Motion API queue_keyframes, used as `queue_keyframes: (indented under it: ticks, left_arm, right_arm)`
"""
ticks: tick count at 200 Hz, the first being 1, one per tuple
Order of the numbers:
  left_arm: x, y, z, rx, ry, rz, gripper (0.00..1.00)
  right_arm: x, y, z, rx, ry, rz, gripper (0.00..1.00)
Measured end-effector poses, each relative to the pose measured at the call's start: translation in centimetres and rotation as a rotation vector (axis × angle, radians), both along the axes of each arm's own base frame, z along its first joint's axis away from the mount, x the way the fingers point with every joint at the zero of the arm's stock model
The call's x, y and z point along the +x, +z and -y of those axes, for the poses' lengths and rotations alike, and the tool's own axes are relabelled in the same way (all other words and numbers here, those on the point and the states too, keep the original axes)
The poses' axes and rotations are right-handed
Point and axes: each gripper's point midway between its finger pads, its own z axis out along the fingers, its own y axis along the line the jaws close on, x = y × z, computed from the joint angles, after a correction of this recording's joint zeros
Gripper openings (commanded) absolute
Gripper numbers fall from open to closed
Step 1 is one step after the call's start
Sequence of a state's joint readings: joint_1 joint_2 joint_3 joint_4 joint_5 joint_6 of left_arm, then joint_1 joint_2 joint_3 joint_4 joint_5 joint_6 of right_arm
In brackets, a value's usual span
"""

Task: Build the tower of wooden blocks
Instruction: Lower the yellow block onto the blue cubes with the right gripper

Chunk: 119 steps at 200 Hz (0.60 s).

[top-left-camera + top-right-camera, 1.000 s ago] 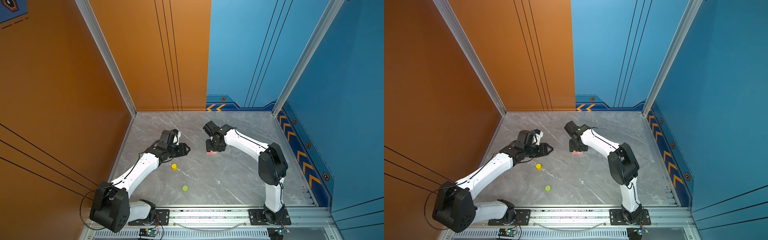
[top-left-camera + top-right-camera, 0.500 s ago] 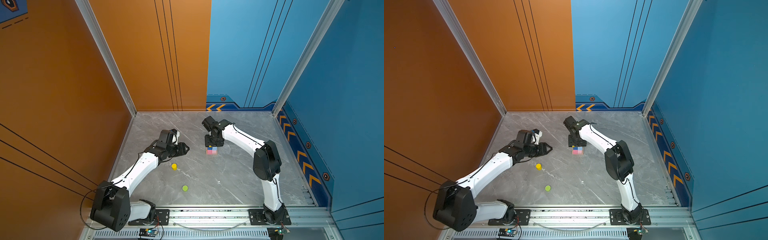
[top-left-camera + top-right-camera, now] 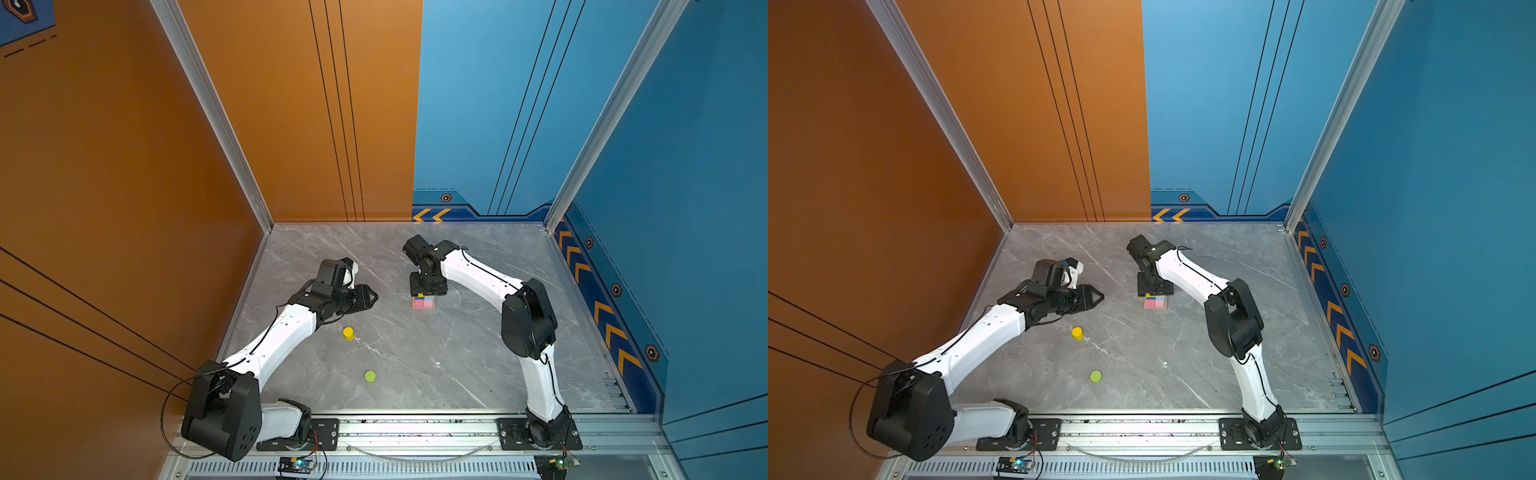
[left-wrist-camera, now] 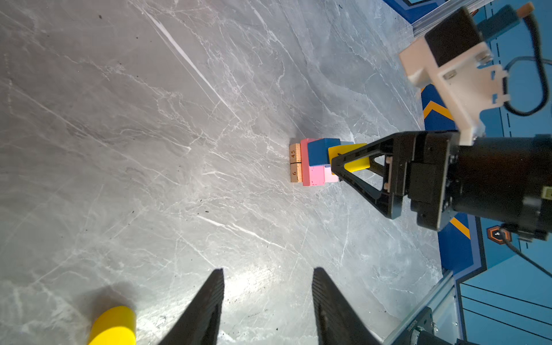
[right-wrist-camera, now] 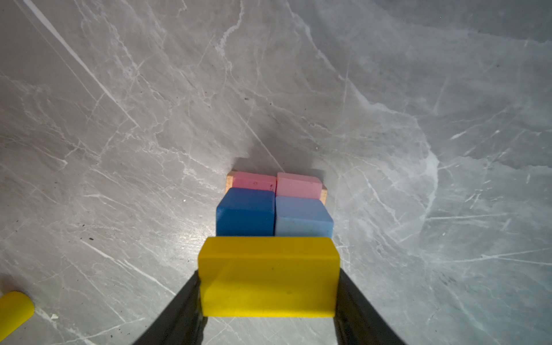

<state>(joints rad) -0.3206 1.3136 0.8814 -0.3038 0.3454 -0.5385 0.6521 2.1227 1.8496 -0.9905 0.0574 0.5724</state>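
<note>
The tower (image 3: 424,302) (image 3: 1155,302) stands mid-floor: tan planks (image 4: 295,162) lowest, two pink bars (image 5: 276,182) on them, then a dark-blue cube (image 5: 245,212) beside a light-blue cube (image 5: 303,216). My right gripper (image 5: 268,274) (image 3: 428,286) points down over it, shut on the yellow brick (image 5: 268,277) (image 4: 348,156), which sits at the top of the cubes. Left of the tower, my left gripper (image 4: 268,270) (image 3: 372,297) is open with nothing in it. A yellow cylinder (image 3: 348,333) (image 4: 113,325) stands near it. The lime-green cylinder (image 3: 370,376) (image 3: 1095,376) is nearer the front.
Orange wall panels close the left side and blue ones the right; the back is half orange, half blue. A metal rail (image 3: 415,428) carrying both arm bases runs along the front edge. Bare grey marble floor (image 3: 457,365) lies between the cylinders and the right arm.
The right wrist has shifted toward the back wall, uncovering the stack in the top views. The left arm has stayed where it was.
</note>
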Motion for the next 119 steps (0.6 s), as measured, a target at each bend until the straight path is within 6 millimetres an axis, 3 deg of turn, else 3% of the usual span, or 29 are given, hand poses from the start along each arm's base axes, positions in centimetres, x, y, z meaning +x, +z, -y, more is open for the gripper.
queue_keyframes:
  ticks: [119]
  left_arm:
    - [0.12, -0.09, -0.19, -0.002, 0.005, -0.003, 0.50]
  right_arm:
    - [0.81, 0.49, 0.24, -0.008, -0.022, 0.025, 0.67]
